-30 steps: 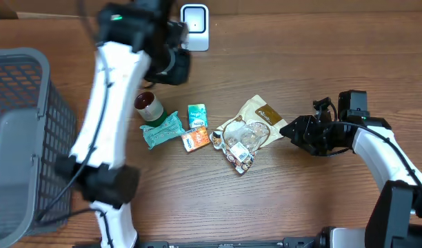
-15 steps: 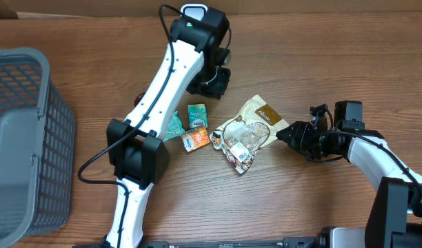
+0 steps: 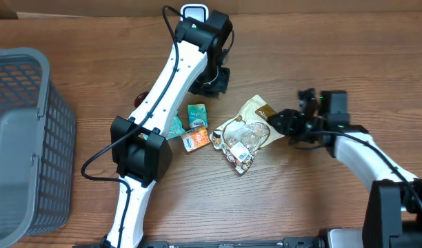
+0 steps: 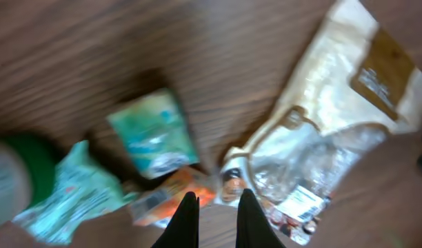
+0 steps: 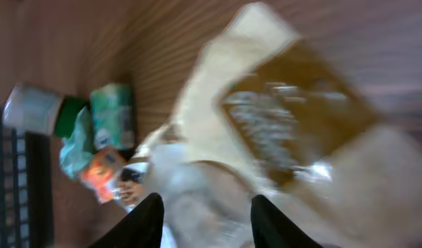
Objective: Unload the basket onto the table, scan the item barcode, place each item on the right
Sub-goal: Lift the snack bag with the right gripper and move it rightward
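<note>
My right gripper (image 5: 207, 203) is spread, nosing at the tan pouch (image 3: 260, 112) lying flat on the bench (image 3: 321, 200) (small packets (image 3: 196, 140) crowd its clear end). Closing this shallow could just skid or crumple it and spoil the scan. Left gripper (image 4: 214, 201) is pressed together, empty, above the packets.

blurred: both wrist views | cut off: grey mesh basket (image 3: 25, 138), left edge | mostly hidden: red-topped jar (image 3: 138, 100) behind white left arm (image 3: 171, 72)

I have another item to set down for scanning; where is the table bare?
Bare wood lies between the basket and the left arm, and on the near side of the tan pouch. Crowded: the packets beside the pouch, with the right pincer hovering there.
</note>
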Tool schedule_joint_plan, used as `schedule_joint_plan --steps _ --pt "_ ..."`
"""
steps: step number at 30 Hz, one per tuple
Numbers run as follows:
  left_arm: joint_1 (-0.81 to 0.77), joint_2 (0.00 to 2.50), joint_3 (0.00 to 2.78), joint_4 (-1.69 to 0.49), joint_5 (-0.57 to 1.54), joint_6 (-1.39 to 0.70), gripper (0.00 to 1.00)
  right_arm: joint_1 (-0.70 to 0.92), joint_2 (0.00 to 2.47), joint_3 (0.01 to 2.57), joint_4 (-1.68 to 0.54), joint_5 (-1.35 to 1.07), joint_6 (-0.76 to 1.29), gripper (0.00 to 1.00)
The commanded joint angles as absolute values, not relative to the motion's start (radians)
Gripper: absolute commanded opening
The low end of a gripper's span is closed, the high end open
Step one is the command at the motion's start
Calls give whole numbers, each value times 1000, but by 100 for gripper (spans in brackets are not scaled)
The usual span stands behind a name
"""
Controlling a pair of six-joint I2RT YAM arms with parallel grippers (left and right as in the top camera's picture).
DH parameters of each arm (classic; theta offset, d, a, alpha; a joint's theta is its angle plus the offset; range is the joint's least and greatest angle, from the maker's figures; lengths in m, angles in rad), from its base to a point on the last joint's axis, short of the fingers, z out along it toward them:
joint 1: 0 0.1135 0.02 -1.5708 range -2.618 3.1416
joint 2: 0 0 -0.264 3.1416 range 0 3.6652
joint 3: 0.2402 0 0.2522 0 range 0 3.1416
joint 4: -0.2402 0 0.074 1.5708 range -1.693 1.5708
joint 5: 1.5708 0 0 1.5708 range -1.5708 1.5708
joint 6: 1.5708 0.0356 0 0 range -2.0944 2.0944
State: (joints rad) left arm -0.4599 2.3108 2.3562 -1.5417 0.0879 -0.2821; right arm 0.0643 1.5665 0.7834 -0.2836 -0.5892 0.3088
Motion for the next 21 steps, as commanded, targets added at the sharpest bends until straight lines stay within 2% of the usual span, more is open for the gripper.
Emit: schedule_joint_plan --steps 1,4,7,10,13,15,18,21 --pt "-411 2223 2489 -1563 -65 -403 4 213 1571 886 -334 -374 287 41" --pt "-386 2163 2564 -1566 -70 -416 4 301 1573 921 -371 -207 284 40" --pt "-369 2095 2591 -1551 -69 -420 23 368 1596 923 -371 -95 256 37" --pt "-367 2058 2591 -1546 -70 -420 52 406 1640 924 -361 -96 173 37" --pt "-367 2049 2591 -1547 -67 -420 88 431 1692 923 -355 -51 124 38" --pt "-367 2051 2590 -1547 -56 -420 95 436 1727 924 -369 13 123 38" --pt "-367 2052 2589 -1556 -56 -419 97 435 1741 923 -416 123 169 35" --pt "-367 2052 2589 -1555 -56 -419 97 435 1740 931 -491 290 308 35"
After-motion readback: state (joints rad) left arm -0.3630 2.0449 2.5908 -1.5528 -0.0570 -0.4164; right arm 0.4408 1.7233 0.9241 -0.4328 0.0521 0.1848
